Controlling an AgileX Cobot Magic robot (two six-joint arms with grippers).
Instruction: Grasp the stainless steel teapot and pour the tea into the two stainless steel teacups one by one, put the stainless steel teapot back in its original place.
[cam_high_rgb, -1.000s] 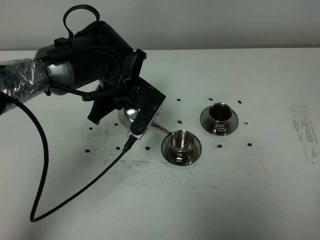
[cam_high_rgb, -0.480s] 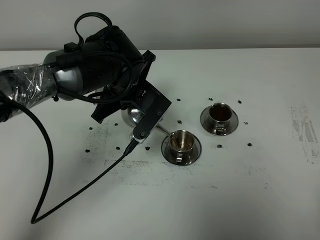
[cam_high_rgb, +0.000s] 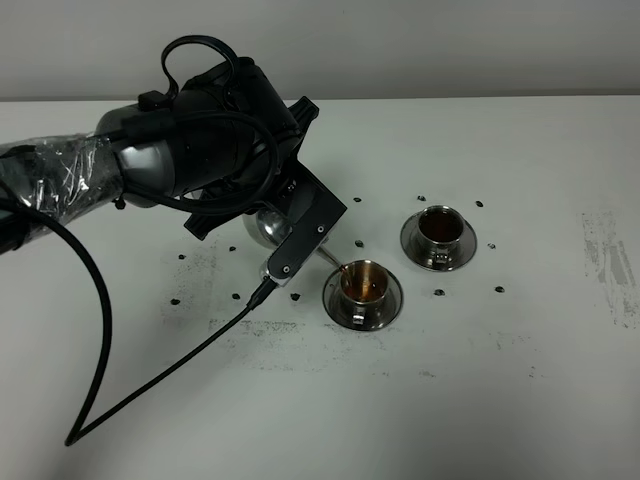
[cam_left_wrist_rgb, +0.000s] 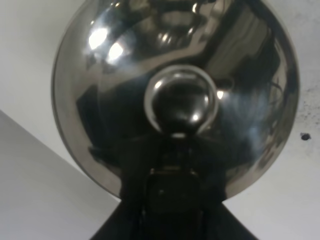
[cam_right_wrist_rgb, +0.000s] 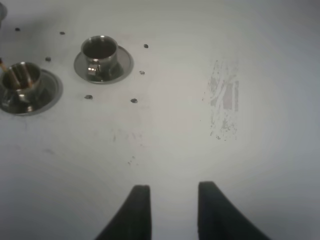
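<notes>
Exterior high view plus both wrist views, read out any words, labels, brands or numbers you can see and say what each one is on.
No text can be read in any view.
stainless steel teapot: only reflections, no marking.
nearer teacup and farther teacup: no marking visible.
table: dark dots and grey smudges, not letters.

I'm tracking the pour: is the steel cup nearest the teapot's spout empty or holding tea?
Holding tea: reddish-brown liquid shows inside the small shiny steel cup on its round saucer; how full, cannot tell.
</notes>
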